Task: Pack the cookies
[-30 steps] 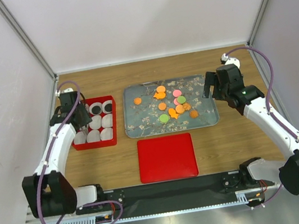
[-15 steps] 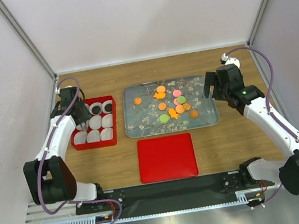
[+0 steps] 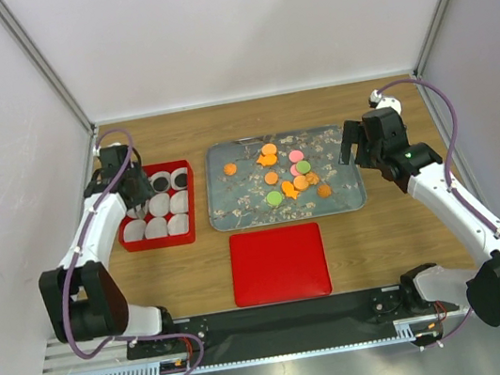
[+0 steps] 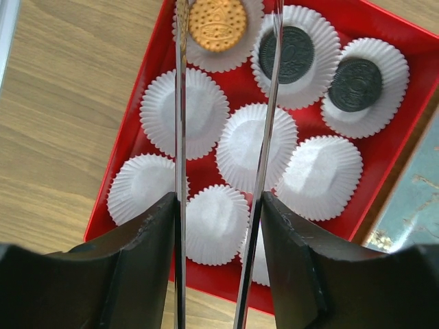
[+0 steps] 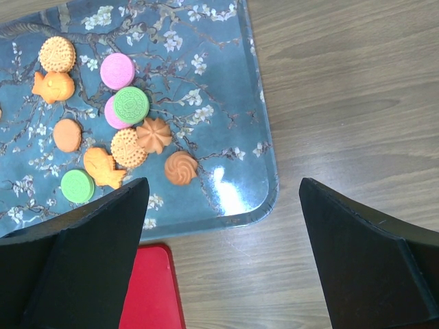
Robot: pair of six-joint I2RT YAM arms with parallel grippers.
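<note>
While the left gripper [image 4: 228, 10] has its thin metal blades parted, a stamped orange cookie [image 4: 218, 24] sits between the tips in a pleated paper cup [image 4: 226, 63], red box [image 4: 370, 17]. And the right gripper [image 5: 223, 184] gapes wide, empty, over the glossy floral tray [image 5: 240, 171] of cookies [image 5: 130, 104].

Over the far-left corner of the red box [image 3: 162, 242] hung the left gripper [image 4: 228, 20], blades apart around the orange cookie [image 4: 218, 24]. Six paper cups [image 4: 184, 113] lay uncovered. The cookies [image 3: 288, 174] crowded the middle of the tray [image 3: 234, 207]; its left end held just one. The right gripper [image 5: 223, 185], jaws wide, hung over its right rim. The red lid [image 3: 278, 264] lay flat just in front.
</note>
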